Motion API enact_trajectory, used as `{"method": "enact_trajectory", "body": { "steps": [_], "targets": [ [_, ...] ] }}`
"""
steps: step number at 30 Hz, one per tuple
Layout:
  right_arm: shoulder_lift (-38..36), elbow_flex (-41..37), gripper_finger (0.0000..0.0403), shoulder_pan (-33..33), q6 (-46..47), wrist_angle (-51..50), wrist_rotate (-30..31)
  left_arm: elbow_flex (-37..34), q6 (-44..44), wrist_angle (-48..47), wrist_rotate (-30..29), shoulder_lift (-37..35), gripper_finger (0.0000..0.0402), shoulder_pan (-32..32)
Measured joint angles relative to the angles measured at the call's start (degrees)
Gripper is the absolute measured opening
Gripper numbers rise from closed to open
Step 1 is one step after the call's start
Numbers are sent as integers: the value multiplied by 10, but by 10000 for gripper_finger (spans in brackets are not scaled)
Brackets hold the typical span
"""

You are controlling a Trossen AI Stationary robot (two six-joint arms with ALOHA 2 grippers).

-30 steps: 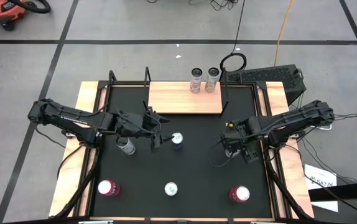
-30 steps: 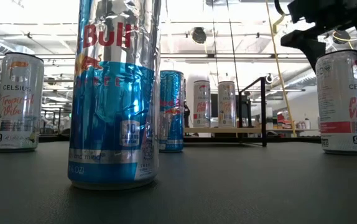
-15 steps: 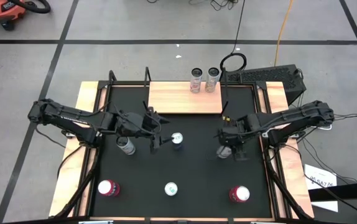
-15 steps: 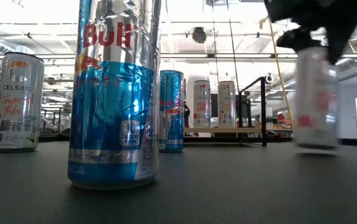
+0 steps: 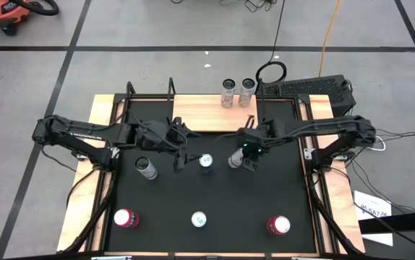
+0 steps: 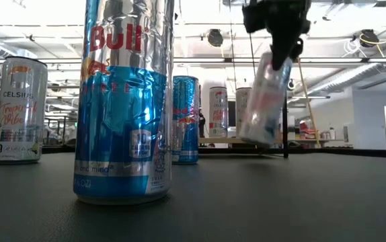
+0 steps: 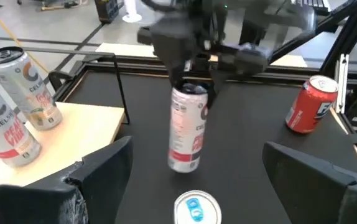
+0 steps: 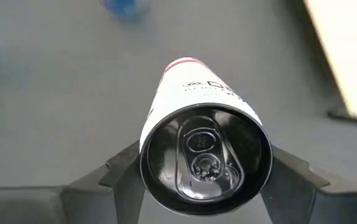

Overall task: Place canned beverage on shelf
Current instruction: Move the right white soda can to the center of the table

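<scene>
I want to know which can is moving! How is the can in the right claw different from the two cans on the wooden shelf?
The carried can hangs tilted above the black mat, gripped at its top by the right claw. The two shelf cans stand upright on the shelf, side by side, with nothing holding them. All three are slim white cans.

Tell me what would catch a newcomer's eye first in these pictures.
The right hand holds a white can by its top, tilted and lifted clear of the black mat near the table's middle. Close to the low camera, a tall blue Red Bull can fills the foreground. At the table's far edge, two white cans already stand on the shelf, while the left hand waits open beside a blue can.
</scene>
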Motion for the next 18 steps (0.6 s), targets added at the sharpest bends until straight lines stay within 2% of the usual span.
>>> {"method": "enact_trajectory", "body": {
  "steps": [8, 15, 18],
  "targets": [
    [55, 32, 241, 25, 25, -144, -19, 6, 15, -67, 5, 0, 357, 2],
    [60, 35, 242, 35, 45, -140, -16, 6, 11, -73, 4, 0, 357, 2],
    [57, 35, 254, 36, 81, -129, -16, 6, 11, -84, 4, 0, 357, 2]
  ]
}}
